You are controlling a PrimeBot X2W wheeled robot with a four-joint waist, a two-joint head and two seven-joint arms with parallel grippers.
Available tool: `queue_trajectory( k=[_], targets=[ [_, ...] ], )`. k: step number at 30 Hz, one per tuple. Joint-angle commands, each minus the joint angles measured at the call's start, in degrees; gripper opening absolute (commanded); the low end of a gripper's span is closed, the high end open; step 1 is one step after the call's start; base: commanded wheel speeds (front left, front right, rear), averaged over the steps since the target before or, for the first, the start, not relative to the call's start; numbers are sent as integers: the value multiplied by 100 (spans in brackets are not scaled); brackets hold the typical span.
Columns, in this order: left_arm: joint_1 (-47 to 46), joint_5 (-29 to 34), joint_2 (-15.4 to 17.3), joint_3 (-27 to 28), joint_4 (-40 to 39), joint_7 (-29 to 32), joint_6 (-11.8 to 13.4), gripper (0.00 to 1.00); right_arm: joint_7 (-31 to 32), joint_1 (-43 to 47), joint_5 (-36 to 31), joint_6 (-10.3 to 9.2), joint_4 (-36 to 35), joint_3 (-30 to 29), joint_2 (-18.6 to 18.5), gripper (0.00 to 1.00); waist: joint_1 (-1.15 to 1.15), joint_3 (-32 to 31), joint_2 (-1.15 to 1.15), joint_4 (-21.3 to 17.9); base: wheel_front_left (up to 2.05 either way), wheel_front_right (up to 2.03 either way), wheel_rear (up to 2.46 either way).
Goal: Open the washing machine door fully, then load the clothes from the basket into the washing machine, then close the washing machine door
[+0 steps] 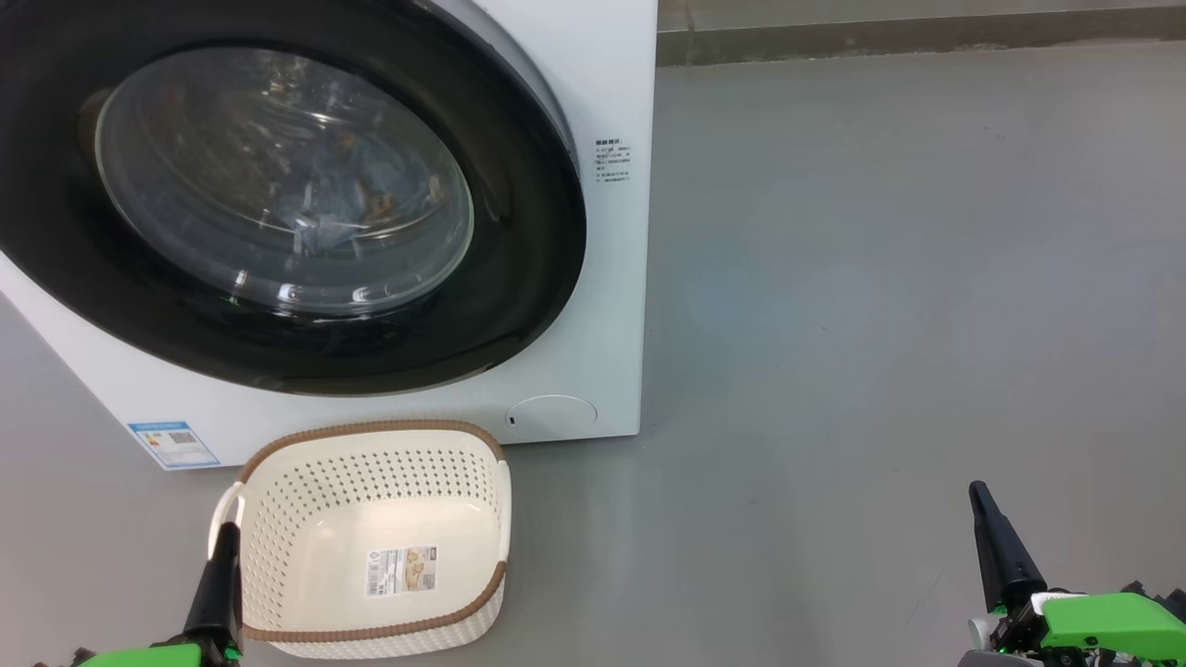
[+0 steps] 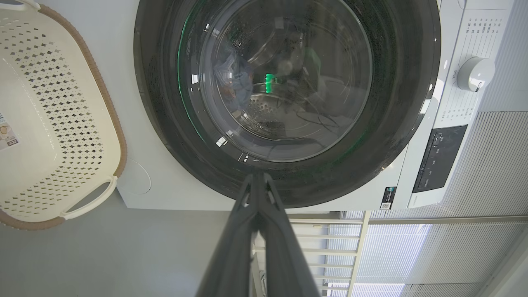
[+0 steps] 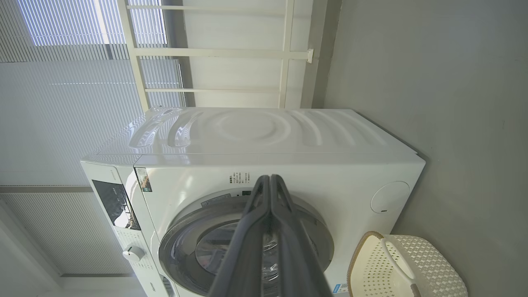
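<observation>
door: we see the washing machine door (image 1: 278,195) lying flat against the front of the machine, closed as far as we can tell; wide black rim, clear bulging glass in the middle.
clothes: the clothes (image 1: 343,204) are inside the drum behind the glass, light-blue fabric with orange print; they also show through the glass in the left wrist view (image 2: 237,80).
machine: the washing machine (image 1: 611,93) is a white box standing on the grey floor (image 1: 880,278); round service flap (image 1: 551,414) low on the front, blue sticker (image 1: 173,445) at the other lower corner, dial (image 2: 475,73) and dark control panel (image 2: 439,156) along the top strip.
basket: the basket (image 1: 371,428) stands upright on the floor just in front of the machine, below the door and near the flap; we see its bare bottom with a label sticker (image 1: 401,570).
left fingers: the left fingers (image 1: 218,584) are pressed together with nothing between them; in the head view their tip overlaps the basket's left handle, and we cannot tell if they touch. In the left wrist view they (image 2: 235,239) point at the door's black rim.
right fingers: the right fingers (image 1: 1005,551) are pressed together, nothing pinched, over bare floor, well apart from basket and machine. In the right wrist view they (image 3: 247,247) point at the machine's front.
</observation>
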Motion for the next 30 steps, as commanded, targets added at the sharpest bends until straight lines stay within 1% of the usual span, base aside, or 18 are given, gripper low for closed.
queue_trajectory(
  k=[1,30],
  targets=[
    [-218,-16,94,198,-151,45,-19,0,45,-258,16,-6,-170,137,-24,0,0,0,0,0,0,0,0],
    [-218,-16,94,199,-151,46,-19,0,45,-258,17,-6,-170,138,-24,0,0,0,0,0,0,0,0]
  ],
)
